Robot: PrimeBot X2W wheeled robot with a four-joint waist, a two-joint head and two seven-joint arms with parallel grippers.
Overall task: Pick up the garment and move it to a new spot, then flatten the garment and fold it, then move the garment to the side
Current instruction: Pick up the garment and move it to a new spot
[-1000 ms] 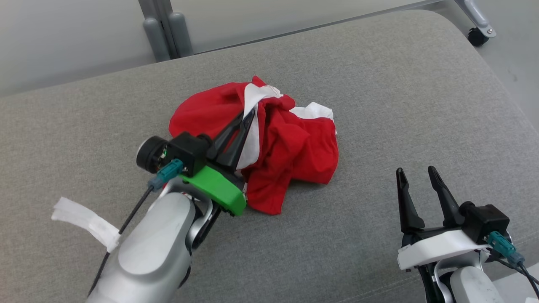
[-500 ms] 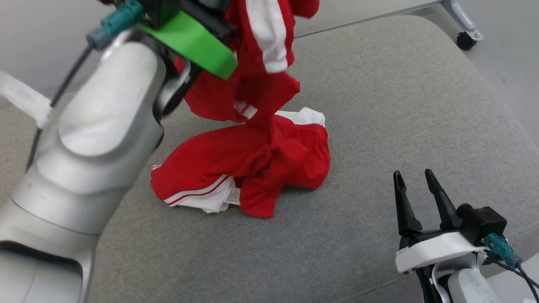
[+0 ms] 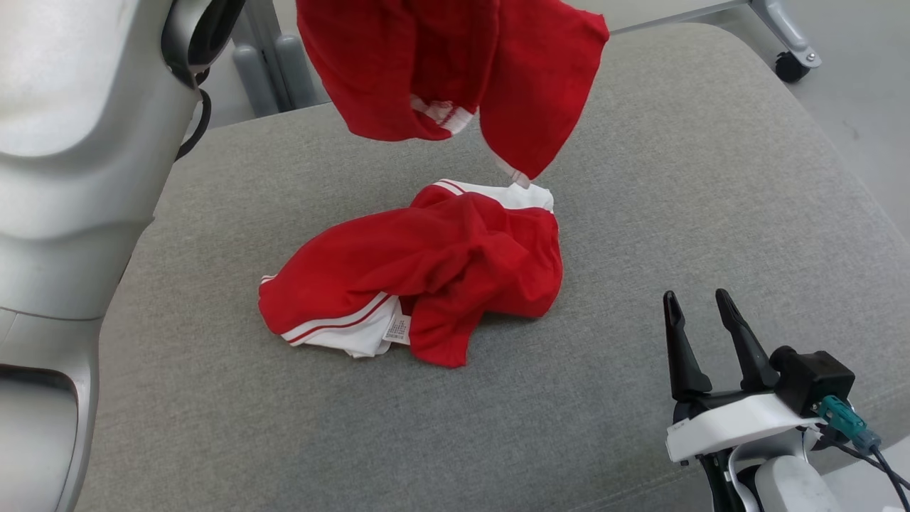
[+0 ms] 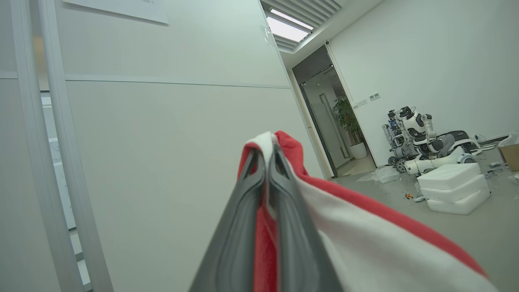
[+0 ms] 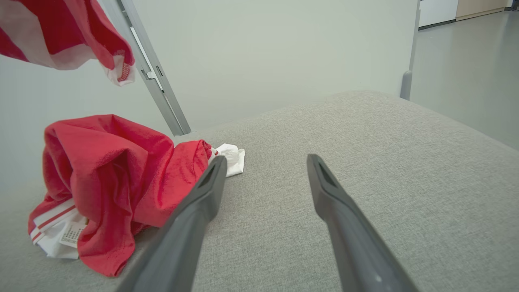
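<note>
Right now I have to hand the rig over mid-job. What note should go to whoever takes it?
Left gripper: fingers shut on the red-and-white garment, which hangs high above the grey cushion.
Right gripper: open, empty, low over the cushion's near right.
A second red-and-white heap lies crumpled mid-cushion. In the right wrist view the hanging piece is clear of it.
Done: pickup.
Left: set down at a new spot, flatten, fold, move aside.
</note>
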